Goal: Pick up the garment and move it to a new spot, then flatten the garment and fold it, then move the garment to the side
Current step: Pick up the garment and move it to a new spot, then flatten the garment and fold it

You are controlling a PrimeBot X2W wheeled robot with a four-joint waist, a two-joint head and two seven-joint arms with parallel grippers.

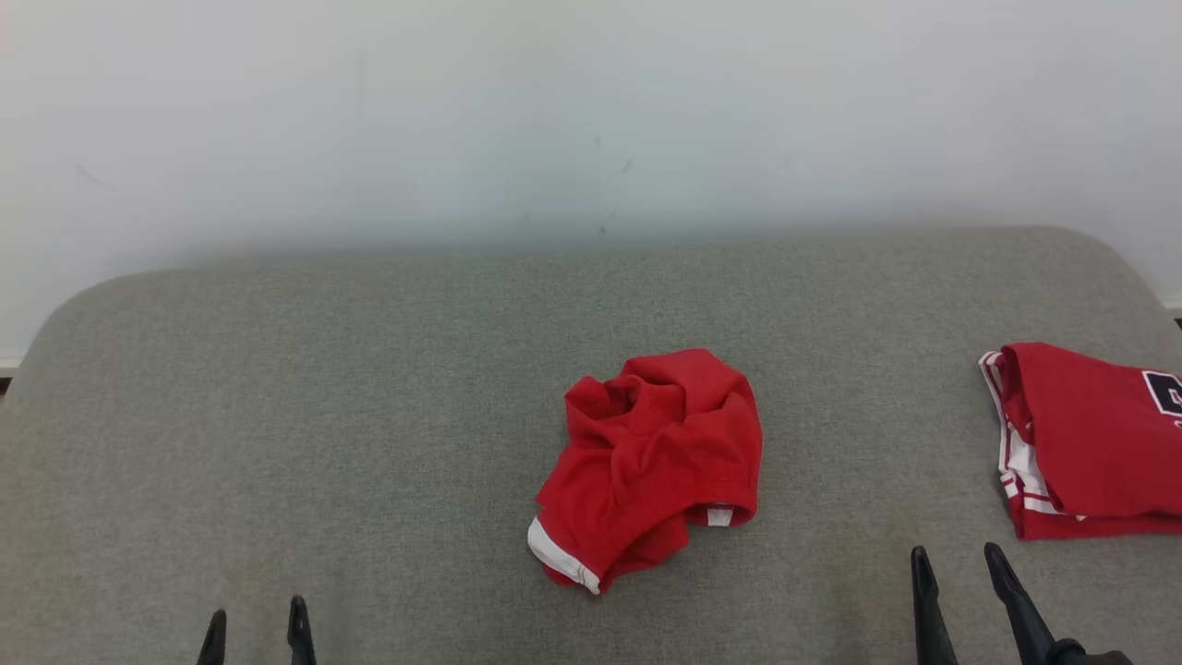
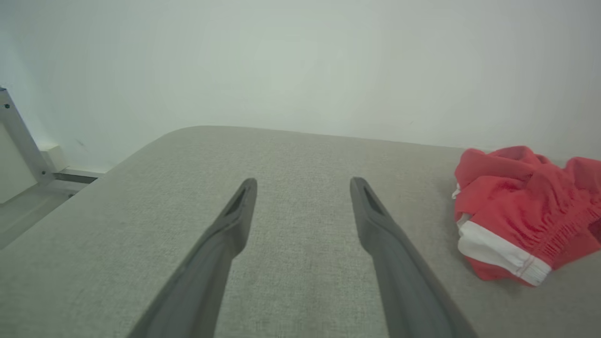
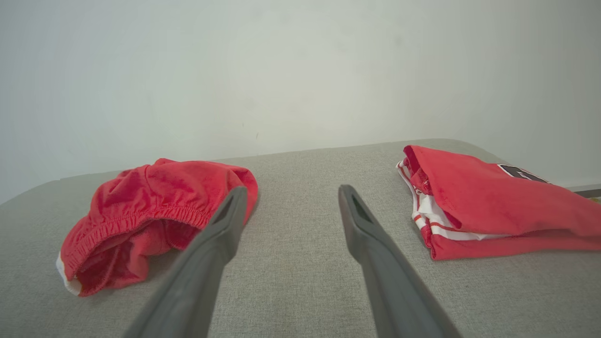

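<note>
The garment (image 1: 651, 462) is a crumpled red piece with a white hem band, lying in a heap near the middle of the grey padded table (image 1: 369, 416). It sits at the right edge of the left wrist view (image 2: 521, 216) and at the left of the right wrist view (image 3: 150, 216), elastic waistband showing. My left gripper (image 1: 256, 623) is open at the lower left, well apart from the heap, fingers spread over bare fabric (image 2: 303, 185). My right gripper (image 1: 956, 559) is open at the lower right, nothing between its fingers (image 3: 291, 192).
A folded red garment (image 1: 1090, 443) with white stripes and a dark print lies at the table's right edge, also in the right wrist view (image 3: 483, 202). A pale wall (image 1: 591, 120) rises behind the table. A metal frame leg (image 2: 21, 136) stands off the table's left end.
</note>
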